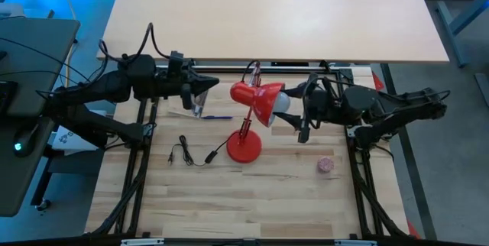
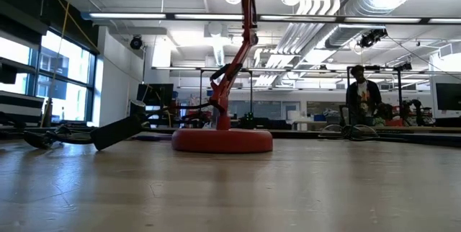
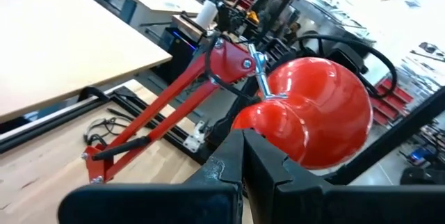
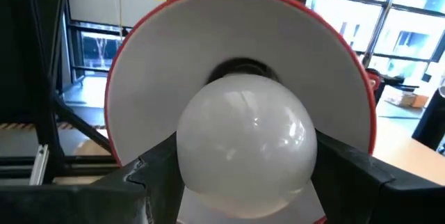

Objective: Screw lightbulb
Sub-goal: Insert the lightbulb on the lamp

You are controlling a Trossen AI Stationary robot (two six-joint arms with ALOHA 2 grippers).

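The red desk lamp stands on its round base [image 1: 244,147] mid-table, with its shade [image 1: 260,101] tipped sideways and its mouth facing the table's right. The white lightbulb [image 4: 243,144] sits in the mouth of the shade, its base hidden in the dark socket [image 4: 240,67]. My right gripper [image 1: 296,112] is part open around the bulb from the right. My left gripper [image 3: 243,147] is shut, and its tips are just short of the shade's narrow rear [image 3: 268,116]. In the low view the lamp's base [image 2: 222,140], arm and cord show. My left gripper's shut fingertips [image 3: 240,144] are just short of the red shade's narrow rear end [image 3: 259,123], coming level from the table's left. My right gripper pinches the bulb's round glass globe [image 4: 188,147] between its two fingers, one on each side. The fingers come level from the table's right, and the bulb points into the shade, clear of the table.
A small pink ball [image 1: 326,165] lies on the table to the right of the lamp base. A black cord with its plug [image 1: 191,155] lies to the base's left. A light tabletop [image 1: 267,17] covers the far side. A person [image 2: 362,91] stands far off in the room.
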